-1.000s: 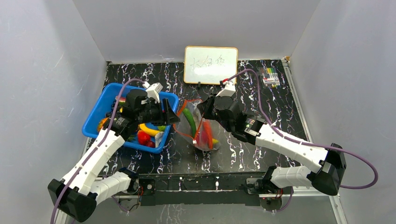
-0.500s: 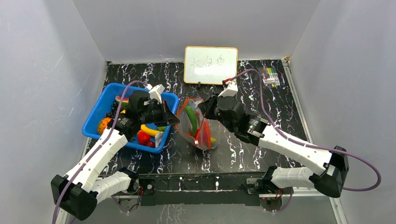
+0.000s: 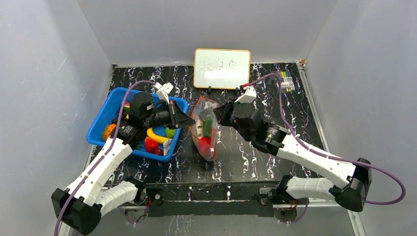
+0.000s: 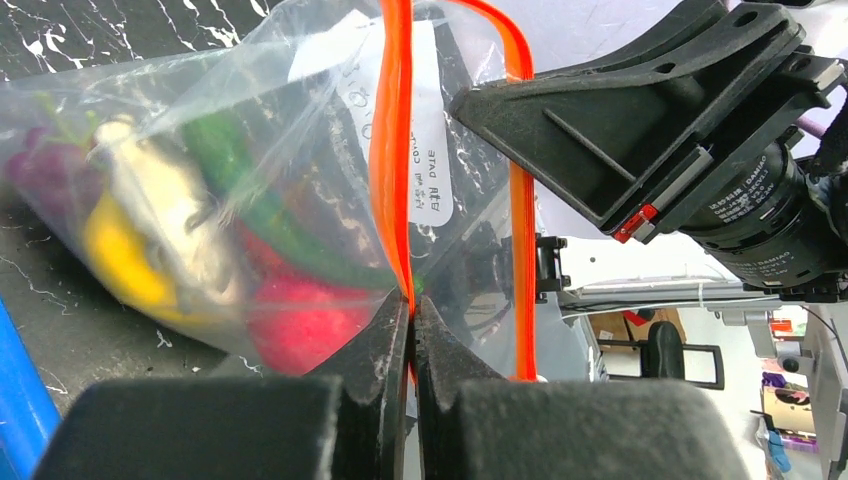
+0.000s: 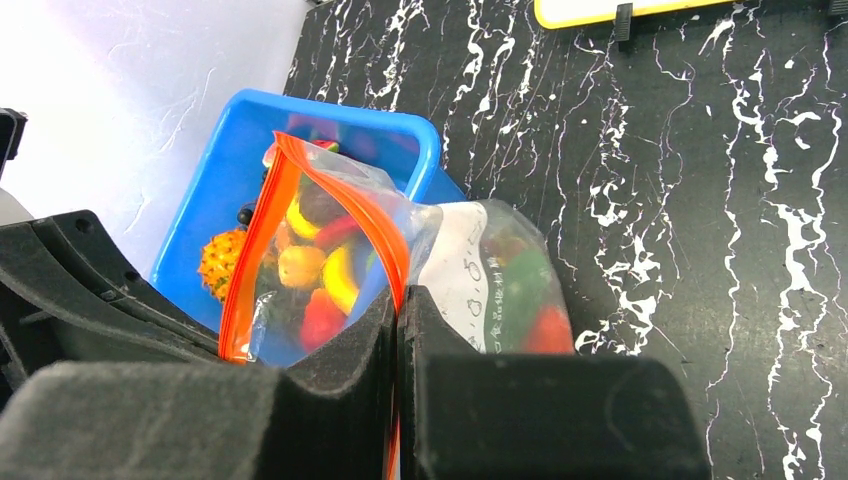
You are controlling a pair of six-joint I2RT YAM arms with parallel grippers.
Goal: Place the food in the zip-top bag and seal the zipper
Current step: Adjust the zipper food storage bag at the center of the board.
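Clear crinkly film makes the zip-top bag [image 3: 204,132] soft and slippery, and it sags around the light toy food [image 4: 290,320] heaped in its belly. Only the red-orange zipper [image 4: 392,150] along the mouth looks stiff enough to grip. The bag sits mid-table, just right of the blue basket [image 3: 101,118], between the arms. The left gripper [image 4: 411,300] has its jaws pressed together on one zipper lip, the right gripper [image 5: 397,292] on the other. A yellow banana [image 3: 156,133] lies in the basket. Holding the strip rather than the film should resist slipping.
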